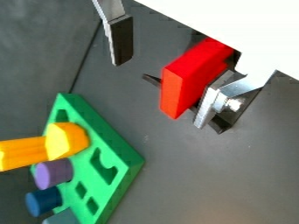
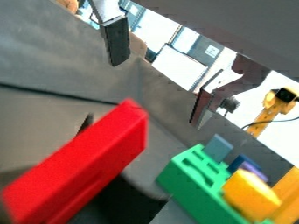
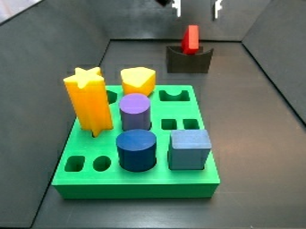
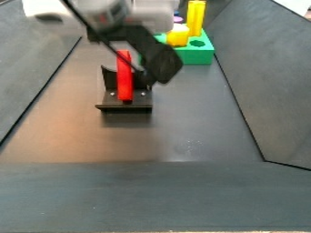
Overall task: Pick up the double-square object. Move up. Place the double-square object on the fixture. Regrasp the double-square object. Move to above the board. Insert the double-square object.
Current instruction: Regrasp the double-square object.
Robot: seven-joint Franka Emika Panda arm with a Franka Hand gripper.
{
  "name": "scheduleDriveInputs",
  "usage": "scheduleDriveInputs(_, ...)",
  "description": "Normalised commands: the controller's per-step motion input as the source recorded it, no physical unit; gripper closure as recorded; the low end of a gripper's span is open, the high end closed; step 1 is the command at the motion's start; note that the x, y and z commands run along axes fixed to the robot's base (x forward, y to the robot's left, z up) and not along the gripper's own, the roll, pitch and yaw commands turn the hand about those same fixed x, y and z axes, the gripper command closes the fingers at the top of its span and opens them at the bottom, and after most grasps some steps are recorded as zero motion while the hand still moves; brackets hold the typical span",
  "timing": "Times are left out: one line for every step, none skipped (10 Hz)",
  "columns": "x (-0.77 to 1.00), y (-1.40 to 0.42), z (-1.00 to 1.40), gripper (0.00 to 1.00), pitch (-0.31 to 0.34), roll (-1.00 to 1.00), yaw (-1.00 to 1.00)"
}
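Two silver fingers [image 1: 115, 35] of the gripper [image 1: 163, 66] are standing spread wide, holding nothing, hovering just above the red double-square object [image 3: 191, 38], which is standing upright on the fixture [image 3: 189, 60], far from the green board [image 3: 141, 170].

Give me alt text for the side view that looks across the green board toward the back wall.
A green board in front holds yellow, purple and blue pegs. Behind it, a red piece stands upright on the dark fixture. The hand hangs open above the piece, apart from it.

Side views face oppositely — sharing board [image 3: 138, 134], fixture [image 4: 125, 98], gripper [image 3: 198, 9].
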Motion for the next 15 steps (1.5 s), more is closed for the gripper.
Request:
scheduleDriveInputs(-0.03, 0.01, 0.46, 0.00, 0.048, 0.04, -0.01)
scheduleDriveInputs(-0.03, 0.01, 0.20, 0.00, 0.053, 0.04, -0.02)
scheduleDriveInputs(-0.12, -0.80, 0.47, 0.00, 0.063, 1.00, 0.01)
scheduleDriveInputs(-0.11, -0.76, 0.43, 0.00, 0.060, 1.00, 0.01)
scheduleDriveInputs(-0.12, -0.63, 0.31, 0.00, 0.050, 1.00, 0.01)
scheduleDriveInputs(-0.11, -0.47, 0.15, 0.00, 0.041, 1.00, 0.01)
scheduleDriveInputs(-0.07, -0.30, 0.07, 0.00, 0.038, 1.00, 0.01)
scheduleDriveInputs(-0.03, -0.09, 0.05, 0.00, 0.040, 1.00, 0.00)
scheduleDriveInputs(-0.01, -0.04, 0.03, 0.00, 0.041, 1.00, 0.00)
scheduleDriveInputs(-0.01, -0.04, 0.00, 0.00, 0.039, 1.00, 0.01)
scheduleDriveInputs(-0.02, -0.03, 0.01, 0.00, 0.034, 1.00, 0.01)
scheduleDriveInputs(-0.02, -0.03, 0.01, 0.00, 0.030, 1.00, 0.01)
scheduleDriveInputs(-0.02, -0.03, 0.01, 0.00, 0.025, 1.00, 0.01)
scheduleDriveInputs(-0.02, -0.02, 0.00, 0.00, 0.021, 1.00, 0.01)
scheduleDriveInputs(-0.01, -0.02, 0.00, 0.00, 0.016, 1.00, 0.01)
